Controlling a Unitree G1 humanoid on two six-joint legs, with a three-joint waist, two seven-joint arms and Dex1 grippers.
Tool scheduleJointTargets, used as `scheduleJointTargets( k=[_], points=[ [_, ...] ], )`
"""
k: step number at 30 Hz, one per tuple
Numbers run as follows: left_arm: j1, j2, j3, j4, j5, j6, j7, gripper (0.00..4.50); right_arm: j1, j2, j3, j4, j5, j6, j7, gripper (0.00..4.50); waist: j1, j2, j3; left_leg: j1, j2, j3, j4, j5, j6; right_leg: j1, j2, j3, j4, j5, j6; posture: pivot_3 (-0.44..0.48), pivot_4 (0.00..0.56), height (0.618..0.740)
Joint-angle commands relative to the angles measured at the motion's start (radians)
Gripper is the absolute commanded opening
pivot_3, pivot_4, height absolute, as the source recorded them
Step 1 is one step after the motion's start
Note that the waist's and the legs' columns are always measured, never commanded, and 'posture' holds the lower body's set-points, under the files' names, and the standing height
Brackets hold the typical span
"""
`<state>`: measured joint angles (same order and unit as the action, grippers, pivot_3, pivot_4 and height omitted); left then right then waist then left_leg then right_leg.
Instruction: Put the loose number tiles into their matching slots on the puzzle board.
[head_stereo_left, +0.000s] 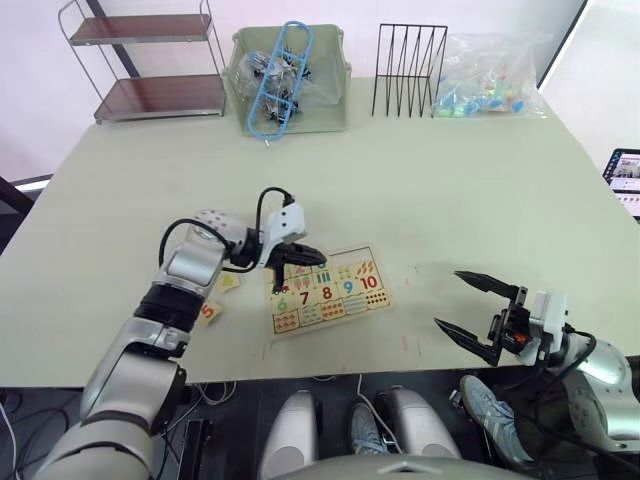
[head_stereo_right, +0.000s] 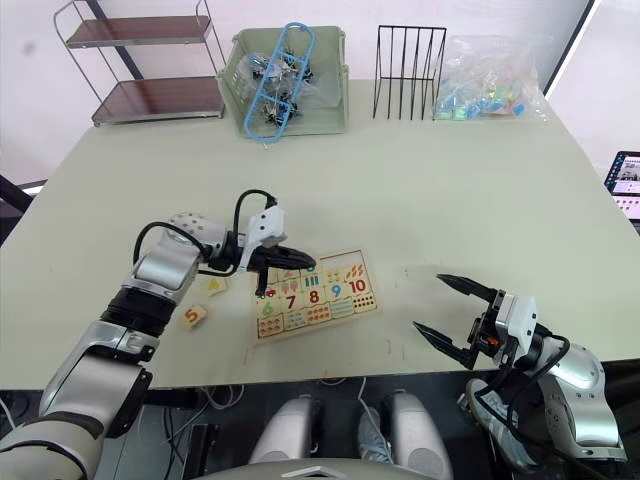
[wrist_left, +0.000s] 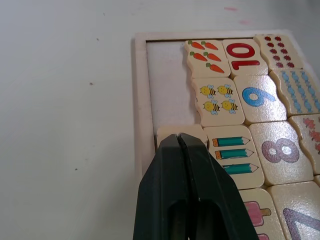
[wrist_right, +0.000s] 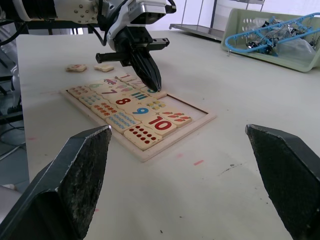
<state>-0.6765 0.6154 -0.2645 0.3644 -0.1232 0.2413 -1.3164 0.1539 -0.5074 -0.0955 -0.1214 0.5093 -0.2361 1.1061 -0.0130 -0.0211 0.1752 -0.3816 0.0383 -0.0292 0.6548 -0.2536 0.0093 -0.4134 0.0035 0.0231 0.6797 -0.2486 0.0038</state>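
Note:
The puzzle board (head_stereo_left: 335, 320) lies flat near the table's front edge, with numbers 6 to 10, pictures and dots showing. My left gripper (head_stereo_left: 319, 261) is shut, its fingertips (wrist_left: 181, 142) pressing down on a pale tile (wrist_left: 172, 132) that sits in the slot row beside the pencil tile; its digit is hidden. Beyond it, bare slots (wrist_left: 169, 80) show plain wood. Two loose number tiles rest on the table left of the board: an orange 5 (head_stereo_left: 208, 312) and another (head_stereo_left: 229, 282). My right gripper (head_stereo_left: 448, 298) hangs open, off to the board's right, holding nothing.
Along the table's far side stand a metal shelf rack (head_stereo_left: 150, 60), a green basket (head_stereo_left: 330, 100) with a blue hanger, a black wire rack (head_stereo_left: 408, 70) and a bag of coloured pieces (head_stereo_left: 490, 75). A screen (head_stereo_left: 625, 175) shows at the right edge.

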Motion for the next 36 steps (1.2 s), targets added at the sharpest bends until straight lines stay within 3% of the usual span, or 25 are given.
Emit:
scheduleJointTargets(
  k=[1,12,21,29,34,36],
  points=[
    [-0.003,-0.002,0.064,-0.062,-0.064,0.019,-0.009,0.04,0.005,-0.007,-0.015,-0.033,0.016,-0.001,0.003,4.5,0.0,0.0,0.0,0.0,0.0,0.0,0.0,0.0,0.0,0.0,0.0,0.0,0.0,0.0,0.0,0.0,0.15,0.74],
    [0.074,0.054,0.212,-0.268,-0.227,0.23,0.036,0.04,-0.009,-0.017,-0.025,-0.014,0.028,0.01,0.018,4.5,-0.003,0.0,0.0,0.0,0.0,0.0,0.0,0.0,0.0,0.0,0.0,0.001,0.0,0.0,0.0,0.0,0.15,0.74],
    [0.317,0.116,0.408,-0.475,-0.348,0.321,0.151,0.04,-0.023,-0.03,-0.048,0.04,0.044,0.008,0.045,4.5,0.002,0.0,0.0,0.0,0.001,0.0,0.0,0.0,0.0,0.0,-0.001,0.001,0.0,0.0,0.0,0.0,0.15,0.74],
    [0.509,0.084,0.603,-0.578,-0.4,0.282,0.319,0.04,-0.02,-0.064,-0.086,0.065,0.058,0.023,0.08,4.5,-0.001,0.0,0.0,0.001,0.001,0.0,0.0,0.0,0.0,0.0,-0.002,0.003,0.0,0.0,0.0,0.0,0.15,0.74],
    [0.68,0.067,0.698,-0.642,-0.405,0.236,0.378,2.14,-0.03,-0.085,-0.119,0.085,0.073,0.041,0.09,4.5,-0.002,0.0,0.0,0.001,0.001,0.001,-0.001,0.0,0.0,0.0,-0.002,0.005,0.0,0.0,0.0,0.0,0.15,0.74],
    [0.744,0.058,0.739,-0.662,-0.418,0.222,0.389,3.2,-0.027,-0.086,-0.132,0.097,0.078,0.044,0.091,4.5,0.0,0.0,0.0,0.001,0.001,0.001,-0.001,0.0,0.0,0.0,-0.003,0.005,0.0,0.0,0.0,0.0,0.15,0.74]
  ],
)
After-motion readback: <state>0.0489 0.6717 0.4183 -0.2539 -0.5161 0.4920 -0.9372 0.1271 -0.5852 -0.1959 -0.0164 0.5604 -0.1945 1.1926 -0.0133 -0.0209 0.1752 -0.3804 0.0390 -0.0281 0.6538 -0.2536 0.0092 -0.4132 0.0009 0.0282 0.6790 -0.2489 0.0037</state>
